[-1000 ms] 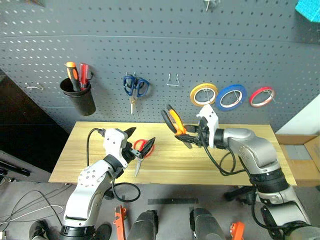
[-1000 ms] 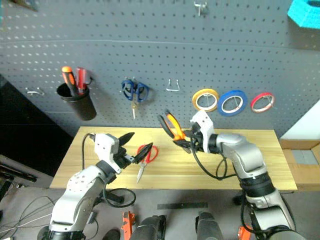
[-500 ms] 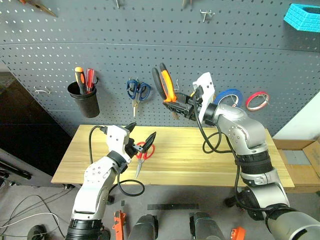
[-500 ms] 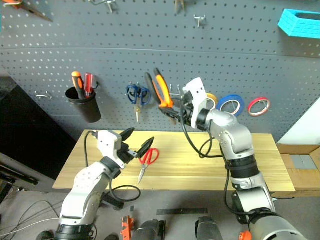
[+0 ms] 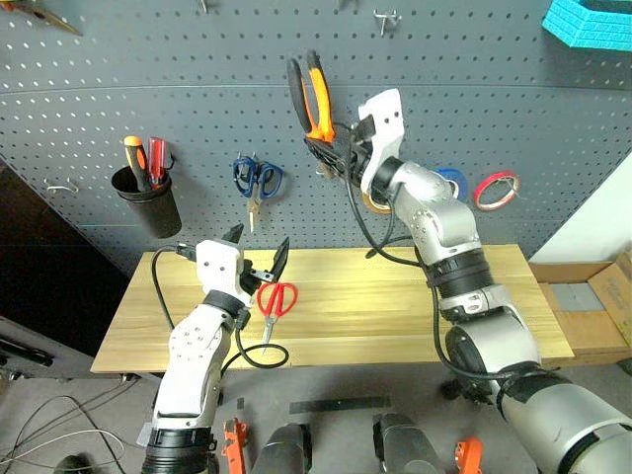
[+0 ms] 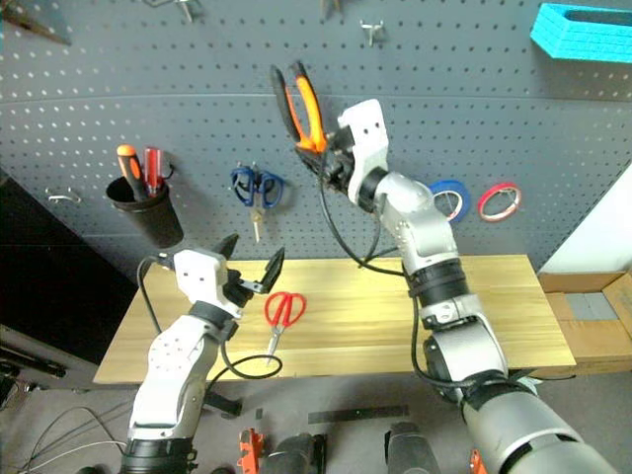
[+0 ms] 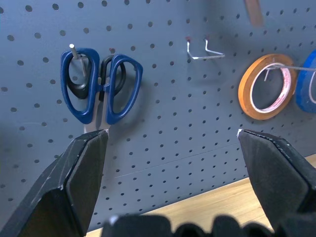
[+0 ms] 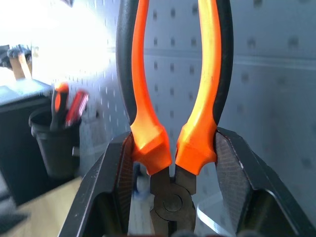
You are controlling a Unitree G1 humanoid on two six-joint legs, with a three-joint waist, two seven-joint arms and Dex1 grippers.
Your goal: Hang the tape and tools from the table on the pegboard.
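My right arm is covering most of the yellow tape roll and part of the blue tape on the pegboard. My right gripper is hiding the lower ends of the pliers, and the frame edge is cutting off their handle tips. In the left wrist view, the blue-handled scissors are losing their blades behind my finger.
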